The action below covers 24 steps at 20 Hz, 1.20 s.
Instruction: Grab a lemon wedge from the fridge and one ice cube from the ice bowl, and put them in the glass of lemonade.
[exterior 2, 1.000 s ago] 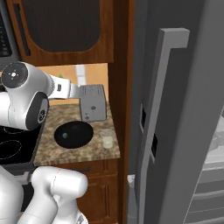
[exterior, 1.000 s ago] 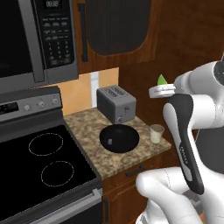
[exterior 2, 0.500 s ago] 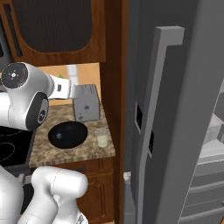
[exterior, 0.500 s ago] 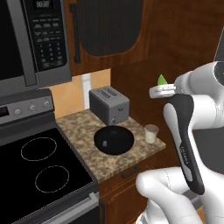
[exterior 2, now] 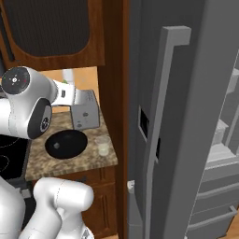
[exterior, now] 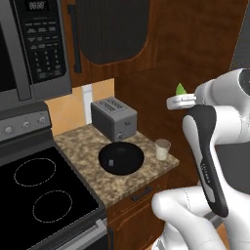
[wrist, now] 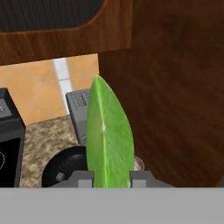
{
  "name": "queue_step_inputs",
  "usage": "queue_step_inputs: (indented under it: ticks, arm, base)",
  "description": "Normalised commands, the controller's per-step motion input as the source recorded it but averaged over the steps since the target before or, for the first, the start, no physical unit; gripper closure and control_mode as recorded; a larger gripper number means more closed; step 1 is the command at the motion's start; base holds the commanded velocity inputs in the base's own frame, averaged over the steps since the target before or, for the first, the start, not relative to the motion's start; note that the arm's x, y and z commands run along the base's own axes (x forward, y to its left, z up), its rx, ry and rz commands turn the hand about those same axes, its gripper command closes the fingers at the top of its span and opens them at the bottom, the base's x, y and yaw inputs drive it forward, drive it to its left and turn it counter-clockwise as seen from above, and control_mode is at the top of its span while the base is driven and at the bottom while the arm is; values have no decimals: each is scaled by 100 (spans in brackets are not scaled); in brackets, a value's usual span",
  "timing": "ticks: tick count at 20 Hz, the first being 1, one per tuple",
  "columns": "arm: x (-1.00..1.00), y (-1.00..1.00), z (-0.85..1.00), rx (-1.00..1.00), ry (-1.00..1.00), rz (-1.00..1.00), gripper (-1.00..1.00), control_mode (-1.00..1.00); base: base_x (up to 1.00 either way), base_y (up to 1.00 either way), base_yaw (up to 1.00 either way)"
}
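Three cameras, all facing the toaster
Base views flanking from behind, sharing its counter; hand view close, looking downward toward it.

Ahead of me a grey two-slot toaster stands at the back edge of the speckled granite counter, against the tan backsplash with its white outlet plate. Past the counter's left edge I see a black glass cooktop with two ring outlines and a steel knob panel behind it, and above that a microwave with a dark keypad. A dark wood wall cabinet with a black inset panel hangs over the counter's back edge.
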Motion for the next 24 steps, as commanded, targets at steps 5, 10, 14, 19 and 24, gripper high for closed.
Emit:
queue_step_inputs:
  ticks: [5, 10, 14, 19, 24]
  arm:
    - [0, 0, 0, 0, 0, 0, 100, 100]
    - [0, 0, 0, 0, 0, 0, 100, -100]
    - [0, 0, 0, 0, 0, 0, 100, -100]
    - [0, 34, -15, -9, 0, 0, 100, -100]
    - [-4, 20, -12, -19, 3, 2, 100, -100]
  base:
    - [2, 2, -10]
    - [0, 0, 0]
    - [0, 0, 0]
    - [0, 0, 0]
    - [0, 0, 0]
